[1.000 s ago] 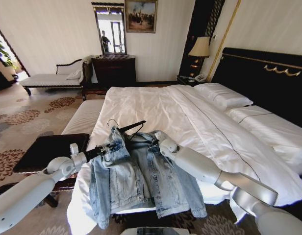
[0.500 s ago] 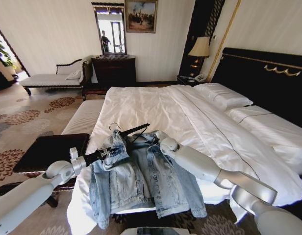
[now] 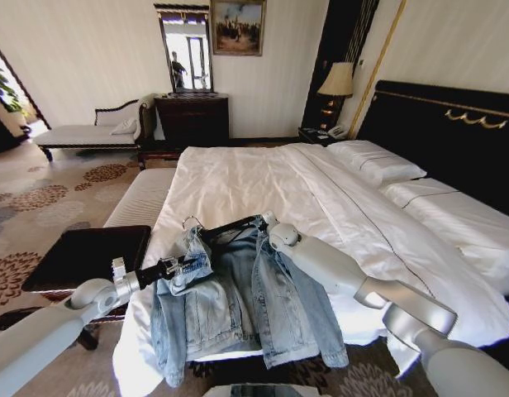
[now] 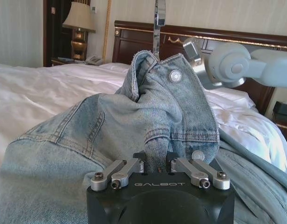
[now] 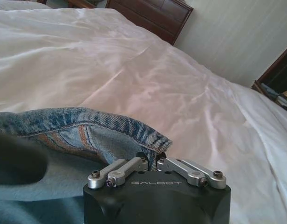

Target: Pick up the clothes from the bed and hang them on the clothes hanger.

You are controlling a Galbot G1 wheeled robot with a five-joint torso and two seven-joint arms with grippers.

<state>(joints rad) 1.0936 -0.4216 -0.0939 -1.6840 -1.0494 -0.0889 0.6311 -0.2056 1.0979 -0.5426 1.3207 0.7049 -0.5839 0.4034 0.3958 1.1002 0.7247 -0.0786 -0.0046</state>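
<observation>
With the jacket [image 3: 238,306] on the bed [image 3: 263,178], both the left gripper [image 3: 182,266] and right gripper [image 3: 260,223] have fingers closed on denim, threading the hanger [image 3: 225,226]; next probably needs spreading the collar.

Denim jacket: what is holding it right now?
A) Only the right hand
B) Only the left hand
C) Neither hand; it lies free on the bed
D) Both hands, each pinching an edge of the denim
D. The left hand is shut on a fold of the denim jacket by a button, and the right hand pinches an edge near the collar over the bed.
</observation>
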